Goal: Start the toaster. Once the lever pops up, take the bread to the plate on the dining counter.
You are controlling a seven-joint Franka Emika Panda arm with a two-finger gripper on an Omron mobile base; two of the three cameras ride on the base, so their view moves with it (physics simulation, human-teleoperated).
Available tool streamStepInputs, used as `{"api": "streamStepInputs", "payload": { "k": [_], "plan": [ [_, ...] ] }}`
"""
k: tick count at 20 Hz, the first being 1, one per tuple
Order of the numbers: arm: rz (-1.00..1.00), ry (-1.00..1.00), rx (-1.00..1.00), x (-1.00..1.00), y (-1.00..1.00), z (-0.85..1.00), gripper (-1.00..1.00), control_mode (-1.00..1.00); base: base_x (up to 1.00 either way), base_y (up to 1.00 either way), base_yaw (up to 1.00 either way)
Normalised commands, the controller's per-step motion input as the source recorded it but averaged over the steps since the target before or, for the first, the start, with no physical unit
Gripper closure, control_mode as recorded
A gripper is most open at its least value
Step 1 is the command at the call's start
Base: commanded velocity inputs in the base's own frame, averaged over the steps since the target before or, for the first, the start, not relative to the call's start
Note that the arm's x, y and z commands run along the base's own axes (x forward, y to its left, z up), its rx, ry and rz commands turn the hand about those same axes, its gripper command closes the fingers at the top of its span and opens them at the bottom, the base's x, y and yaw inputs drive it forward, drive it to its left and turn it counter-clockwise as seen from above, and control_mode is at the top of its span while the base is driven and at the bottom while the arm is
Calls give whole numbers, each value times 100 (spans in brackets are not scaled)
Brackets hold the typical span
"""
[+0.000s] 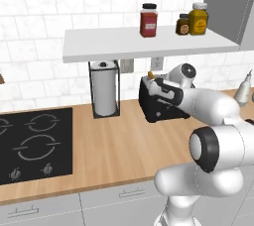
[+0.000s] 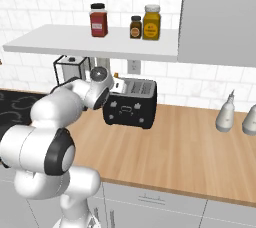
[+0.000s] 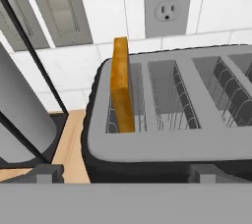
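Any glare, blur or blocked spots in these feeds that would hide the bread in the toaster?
Hand view: sharp, evenly lit, no glare; the bread stands clear in the end slot of the toaster. Left base view: the arm covers much of the toaster; bread barely peeks out. Right base view: soft, flat lighting, bread tiny beside the arm.

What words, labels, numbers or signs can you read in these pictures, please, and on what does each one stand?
No text can be read.
Toaster: small white markings on its front, too small to read.
Red jar: label blurred, unreadable.
Small dark jar and yellow jar: orange labels, no legible letters.
Hob: white ring outlines and knob symbols, no words.
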Motion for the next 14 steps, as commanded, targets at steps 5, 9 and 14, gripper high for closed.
{"api": "streamStepInputs", "payload": {
  "k": [5, 9, 14],
  "plan": [
    [0, -3, 1, 18, 0, 0, -100, -100, 0, 0, 0],
    [0, 0, 0, 22, 0, 0, -100, -100, 0, 0, 0],
    [0, 0, 0, 13, 0, 0, -100, -100, 0, 0, 0]
  ]
}}
